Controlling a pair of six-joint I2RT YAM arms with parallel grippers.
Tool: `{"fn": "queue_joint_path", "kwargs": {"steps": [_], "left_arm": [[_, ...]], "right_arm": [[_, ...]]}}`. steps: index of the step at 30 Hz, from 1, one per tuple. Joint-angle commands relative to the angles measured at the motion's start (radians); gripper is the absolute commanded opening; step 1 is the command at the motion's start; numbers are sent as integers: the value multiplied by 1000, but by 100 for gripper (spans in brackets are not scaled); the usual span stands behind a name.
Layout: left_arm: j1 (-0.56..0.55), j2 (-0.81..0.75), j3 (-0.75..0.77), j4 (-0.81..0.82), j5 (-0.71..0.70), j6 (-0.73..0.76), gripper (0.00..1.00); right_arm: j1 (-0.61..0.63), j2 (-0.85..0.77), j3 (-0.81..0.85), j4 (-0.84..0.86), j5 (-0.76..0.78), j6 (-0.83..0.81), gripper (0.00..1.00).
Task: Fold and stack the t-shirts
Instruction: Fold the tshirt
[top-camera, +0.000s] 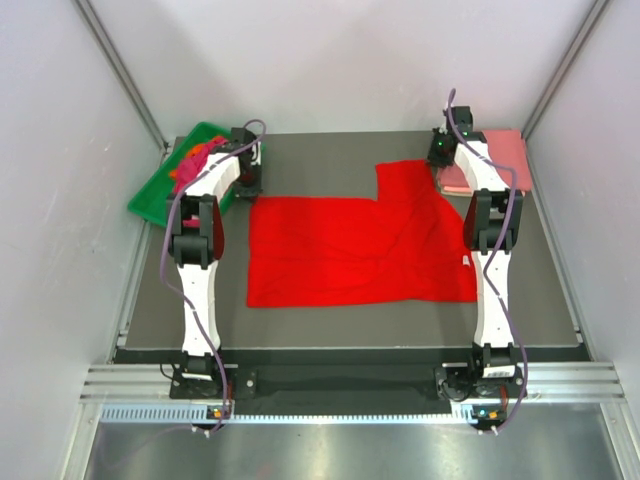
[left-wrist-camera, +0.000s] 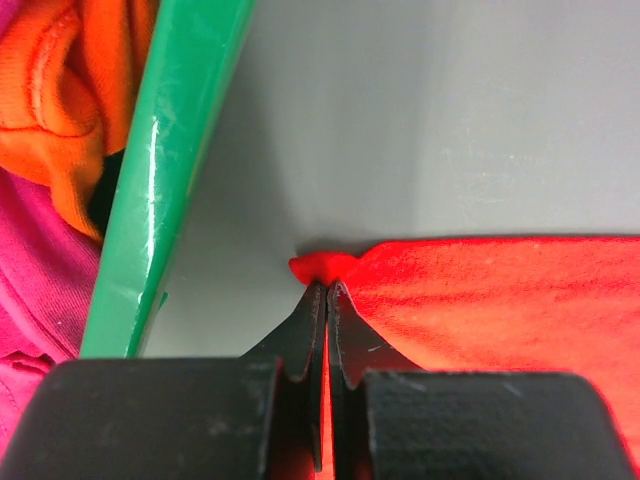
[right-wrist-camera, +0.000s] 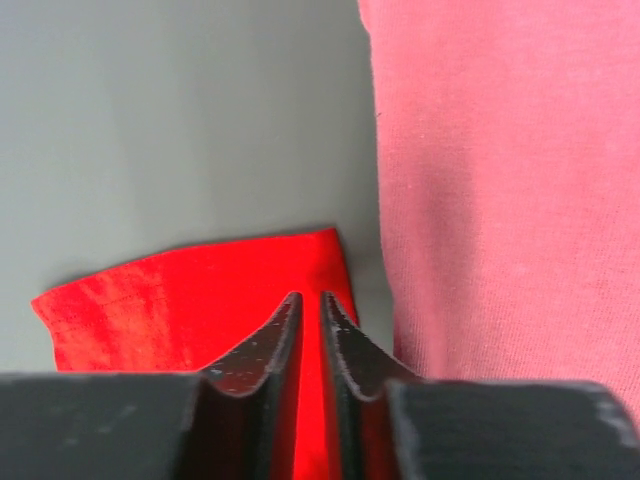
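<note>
Top external view: I see the red t-shirt (top-camera: 350, 250) lying flat on the middle of the dark counter (top-camera: 330, 145). Its far edge steps, so the right part reaches farther back than the left.
Left arm: my left pincer (left-wrist-camera: 327, 285) sits at the shirt's far left corner, jaws pressed together on a small bunched fold of the red cloth.
Right arm: my right pincer (right-wrist-camera: 310, 298) is at the shirt's far right corner. The jaws are drawn to a narrow slit and red cloth shows in it, but I cannot tell whether the cloth is clamped.
Far right: a salmon pink t-shirt (right-wrist-camera: 510, 200) lies folded flat on the counter, just beside the red corner.
Far left: the green tray (left-wrist-camera: 170, 150) stands at the counter's edge, near the left pincer but apart from the red cloth.
Tray contents: an orange t-shirt (left-wrist-camera: 60, 90) is crumpled at the far side and a magenta t-shirt (left-wrist-camera: 35, 280) nearer.
</note>
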Motion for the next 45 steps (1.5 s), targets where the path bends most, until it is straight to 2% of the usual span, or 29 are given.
{"fn": "queue_joint_path", "kwargs": {"steps": [1,5,16,25,35,39,45], "left_arm": [[5,-23,25,-16,51,-3,0],[5,-52,9,-24,54,-6,0],[5,-114,-58,-55,11,-28,0],[5,-179,-118,-32,19,-46,0],[-1,-167,-94,-35,33,-51,0],[-2,-172,-90,-36,34,-48,0],[-2,-175,-92,-35,39,-46,0]], "right_arm": [[9,8,29,22,-20,-17,11],[15,1,0,33,-63,-10,0],[89,-82,-157,53,-52,-34,0],[124,-240,-356,99,-37,-59,0],[118,-234,-255,192,-23,-62,27],[120,-196,-215,174,-37,-63,34],[120,-154,-189,186,-55,-58,37]]}}
